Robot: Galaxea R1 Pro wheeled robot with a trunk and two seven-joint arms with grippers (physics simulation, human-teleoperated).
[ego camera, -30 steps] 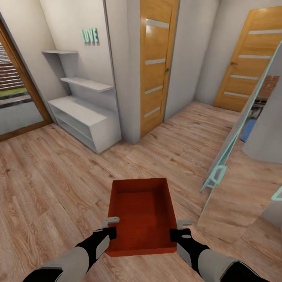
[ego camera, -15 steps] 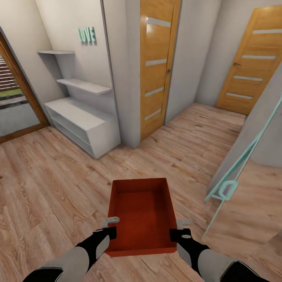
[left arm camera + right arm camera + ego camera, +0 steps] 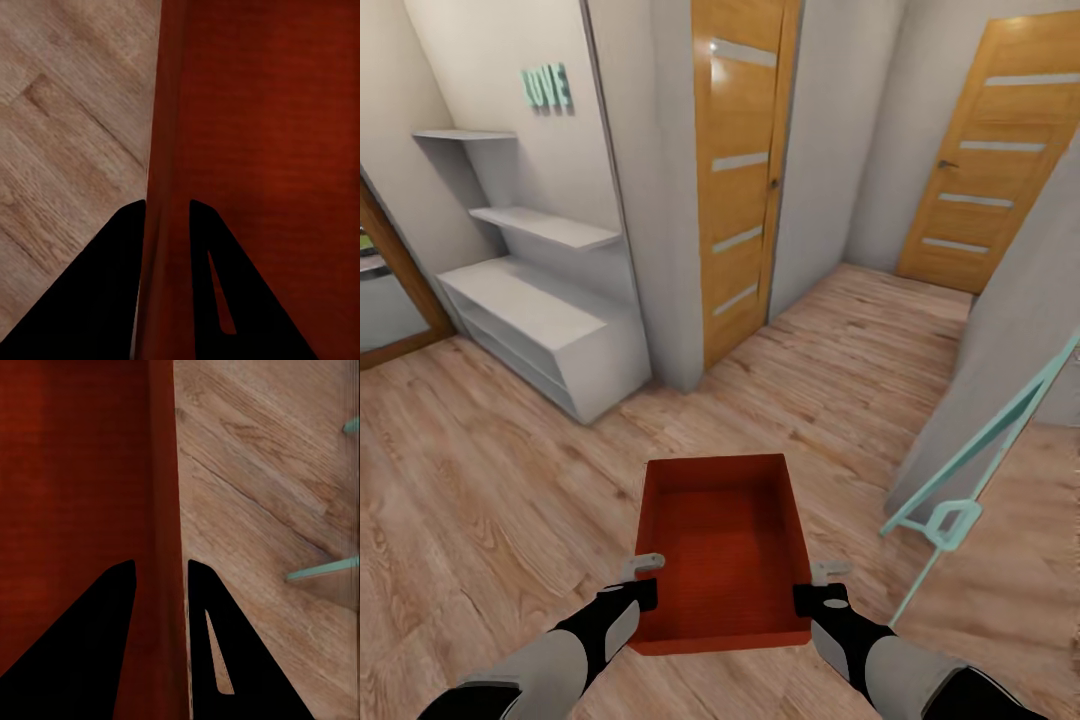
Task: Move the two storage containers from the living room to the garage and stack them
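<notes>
Head view: 1 storage container (image 3: 722,545) held up over the wood-plank floor (image 3: 480,480), its long axis pointing straight ahead at the nearer of 2 orange doors (image 3: 738,180). The left tool (image 3: 645,578) and right tool (image 3: 818,584) sit on its 2 long walls, equally near.

Left wrist view: the left tool (image 3: 166,214) is pinching the container's wall (image 3: 169,112), 1 finger each side.

Right wrist view: same deal, the right tool (image 3: 161,574) is clamped over the wall (image 3: 161,457). So just carry it on, I'd say.

right door (image 3: 1000,150) cut off rightward
</notes>
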